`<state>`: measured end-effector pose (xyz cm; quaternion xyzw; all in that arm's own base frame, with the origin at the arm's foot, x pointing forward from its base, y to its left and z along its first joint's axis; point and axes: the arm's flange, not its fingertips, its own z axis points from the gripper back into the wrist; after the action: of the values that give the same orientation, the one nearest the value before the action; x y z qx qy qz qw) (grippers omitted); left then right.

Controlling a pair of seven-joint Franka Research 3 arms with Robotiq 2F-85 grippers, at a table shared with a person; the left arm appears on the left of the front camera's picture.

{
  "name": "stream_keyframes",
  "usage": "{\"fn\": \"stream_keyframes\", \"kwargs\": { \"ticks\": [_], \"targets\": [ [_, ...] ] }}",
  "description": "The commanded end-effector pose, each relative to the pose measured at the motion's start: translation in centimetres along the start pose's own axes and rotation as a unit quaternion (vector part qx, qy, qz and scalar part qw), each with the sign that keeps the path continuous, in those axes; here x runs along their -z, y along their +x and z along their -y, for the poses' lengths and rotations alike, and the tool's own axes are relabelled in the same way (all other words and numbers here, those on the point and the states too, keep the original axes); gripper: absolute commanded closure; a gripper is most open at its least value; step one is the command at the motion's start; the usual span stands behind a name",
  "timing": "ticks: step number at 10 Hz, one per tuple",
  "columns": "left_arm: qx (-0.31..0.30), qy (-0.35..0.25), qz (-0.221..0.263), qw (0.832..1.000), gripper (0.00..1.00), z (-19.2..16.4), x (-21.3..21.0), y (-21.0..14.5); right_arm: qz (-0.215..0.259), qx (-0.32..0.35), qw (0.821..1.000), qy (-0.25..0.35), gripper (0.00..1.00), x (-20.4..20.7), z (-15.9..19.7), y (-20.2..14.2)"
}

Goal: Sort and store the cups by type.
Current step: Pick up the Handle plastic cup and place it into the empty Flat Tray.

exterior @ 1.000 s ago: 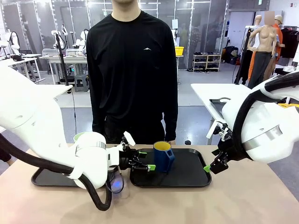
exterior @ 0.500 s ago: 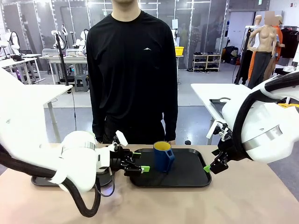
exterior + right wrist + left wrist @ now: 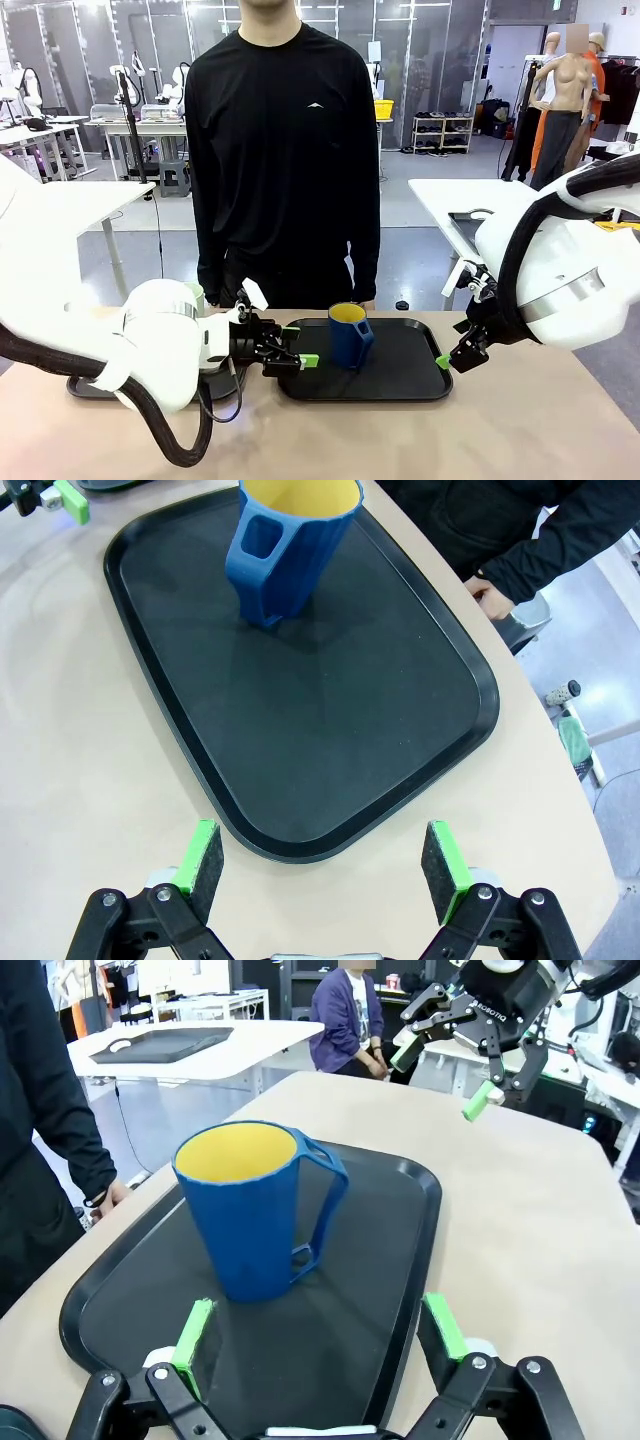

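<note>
The dark blue mug [image 3: 350, 336] with the yellow inside stands upright in the left half of the right-hand black tray [image 3: 405, 385], handle toward the tray's middle, and nothing is holding it. That half of the sort looks done to me. My left gripper [image 3: 296, 345] hangs over that tray's left edge, just beside the mug but apart from it, fingers spread wide and empty. My right gripper [image 3: 452, 350] sits at the tray's right edge, fingers also wide with nothing between them.

The tumbler is the open question. From the front, my left forearm covers most of the second tray [image 3: 85, 388] at the table's left edge; a pale green sliver shows behind the arm, too little for me to call it the tumbler or to say where it stands. So I judge one cup stored, the other unconfirmed.

My left wrist view gives the mug [image 3: 252, 1210] close up, clear of both pads. My right wrist view shows the tray [image 3: 400, 770] bare apart from the mug [image 3: 290, 545], and the person's hand [image 3: 490, 598] resting at the table's far edge.
</note>
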<state>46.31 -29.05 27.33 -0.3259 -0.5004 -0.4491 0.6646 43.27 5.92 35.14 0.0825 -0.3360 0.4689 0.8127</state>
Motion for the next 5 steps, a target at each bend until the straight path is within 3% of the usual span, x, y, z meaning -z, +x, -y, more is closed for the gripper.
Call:
{"fn": "stream_keyframes", "kwargs": {
  "ticks": [1, 5],
  "targets": [
    [0.02, 0.005, -0.009, 1.0, 0.0, -0.36, 0.39, -0.14, 0.0, 0.0, 1.0, -0.001, 0.0, 0.0, -0.07, 0.09],
    [0.02, 0.005, -0.009, 1.0, 0.0, -0.36, 0.39, -0.14, 0.0, 0.0, 1.0, -0.001, 0.0, 0.0, -0.07, 0.09]
  ]
}}
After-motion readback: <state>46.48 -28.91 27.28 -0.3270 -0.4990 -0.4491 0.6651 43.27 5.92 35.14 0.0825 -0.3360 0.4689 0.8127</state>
